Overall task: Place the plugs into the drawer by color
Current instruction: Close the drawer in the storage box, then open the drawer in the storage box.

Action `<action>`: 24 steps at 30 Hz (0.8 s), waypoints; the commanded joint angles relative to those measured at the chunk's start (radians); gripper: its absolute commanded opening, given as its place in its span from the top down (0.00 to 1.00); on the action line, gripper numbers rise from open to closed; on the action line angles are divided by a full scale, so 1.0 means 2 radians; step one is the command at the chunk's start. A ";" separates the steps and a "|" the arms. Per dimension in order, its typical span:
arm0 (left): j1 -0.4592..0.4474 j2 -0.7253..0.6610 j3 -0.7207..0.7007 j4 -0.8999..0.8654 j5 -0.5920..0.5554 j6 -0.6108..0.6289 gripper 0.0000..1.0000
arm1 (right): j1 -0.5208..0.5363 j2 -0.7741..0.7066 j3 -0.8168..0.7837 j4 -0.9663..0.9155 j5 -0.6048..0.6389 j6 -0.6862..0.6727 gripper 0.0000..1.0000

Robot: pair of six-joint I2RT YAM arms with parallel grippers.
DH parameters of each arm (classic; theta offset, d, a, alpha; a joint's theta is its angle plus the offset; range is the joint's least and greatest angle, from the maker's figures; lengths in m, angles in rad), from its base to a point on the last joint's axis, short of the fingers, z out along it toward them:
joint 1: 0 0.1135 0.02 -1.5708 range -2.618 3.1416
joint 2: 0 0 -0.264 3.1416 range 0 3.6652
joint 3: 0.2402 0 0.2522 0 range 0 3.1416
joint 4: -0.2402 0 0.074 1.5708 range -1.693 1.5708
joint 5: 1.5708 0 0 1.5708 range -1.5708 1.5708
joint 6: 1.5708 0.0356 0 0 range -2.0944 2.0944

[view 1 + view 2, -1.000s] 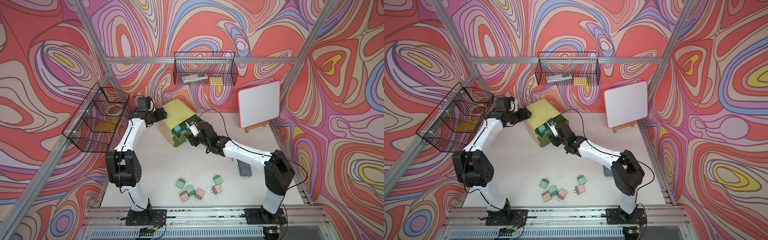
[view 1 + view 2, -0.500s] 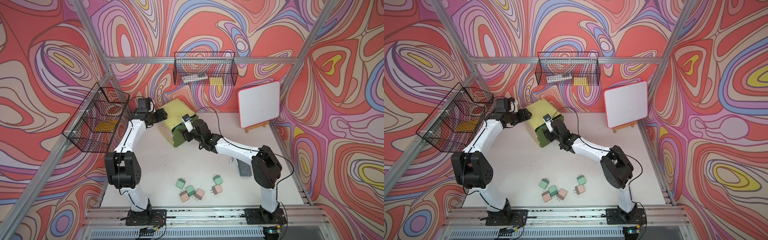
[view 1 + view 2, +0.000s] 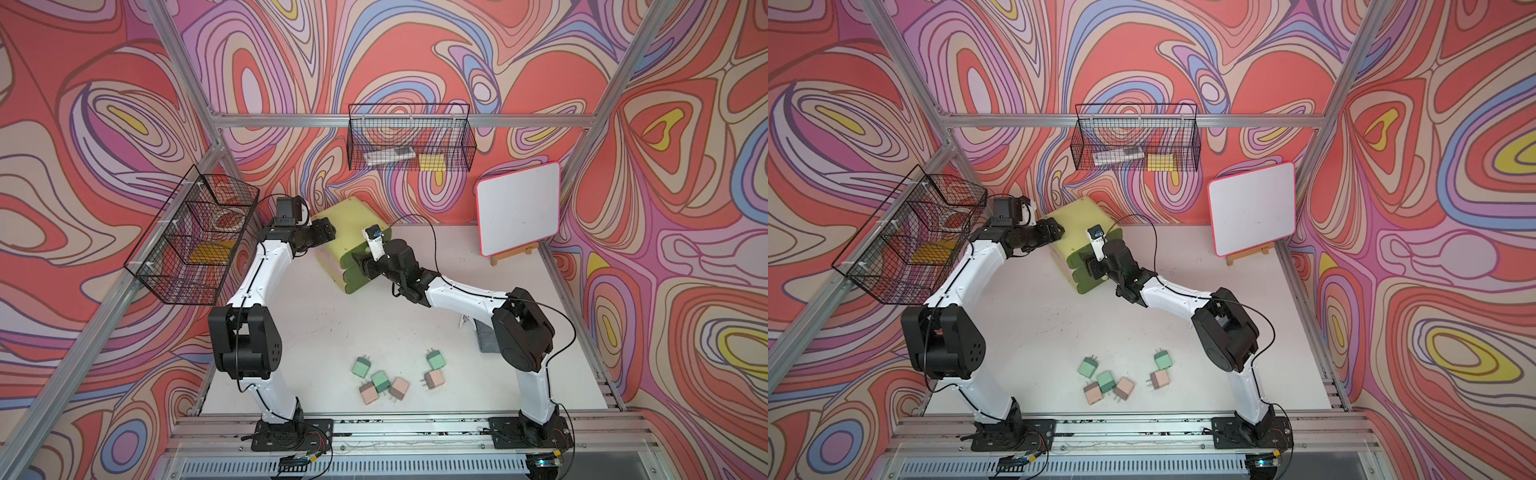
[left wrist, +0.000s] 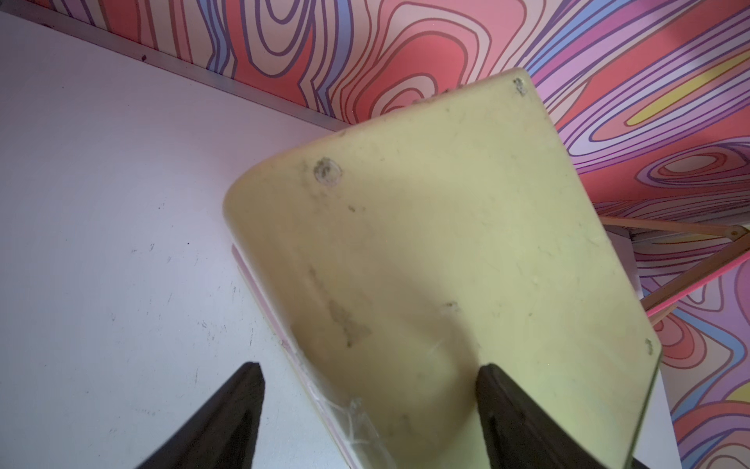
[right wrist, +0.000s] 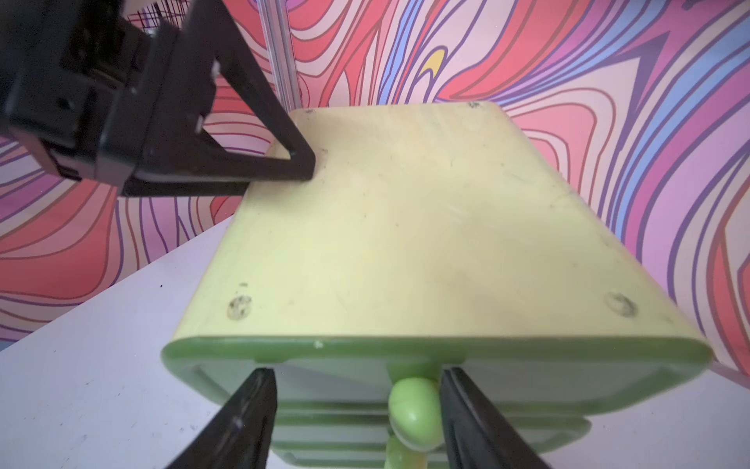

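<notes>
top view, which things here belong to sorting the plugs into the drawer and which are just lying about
Job: drawer cabinet, three green plugs, three pink plugs.
Lying about: whiteboard, back wire basket, side wire basket, grey eraser.

Left gripper point(image 4: 369, 367), jaws apart, straddles the drawer point(image 4: 426, 223) corner.

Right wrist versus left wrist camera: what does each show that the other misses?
Right wrist only: the green drawer fronts and a round knob between the fingers of the closing right gripper. Left wrist only: the whiteboard's wooden easel beyond the cabinet. Both: the cabinet's pale yellow top, the left gripper at its corner, and the white table.
</notes>
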 commanded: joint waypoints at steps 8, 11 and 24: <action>-0.002 -0.035 -0.032 -0.001 0.016 -0.042 0.20 | -0.061 -0.043 -0.139 0.128 -0.164 0.218 0.39; -0.002 -0.037 -0.036 -0.007 0.022 -0.046 0.20 | -0.079 -0.022 -0.142 0.167 -0.199 0.264 0.42; -0.002 -0.051 -0.067 0.001 0.037 -0.052 0.21 | -0.092 0.088 -0.085 0.254 -0.248 0.356 0.53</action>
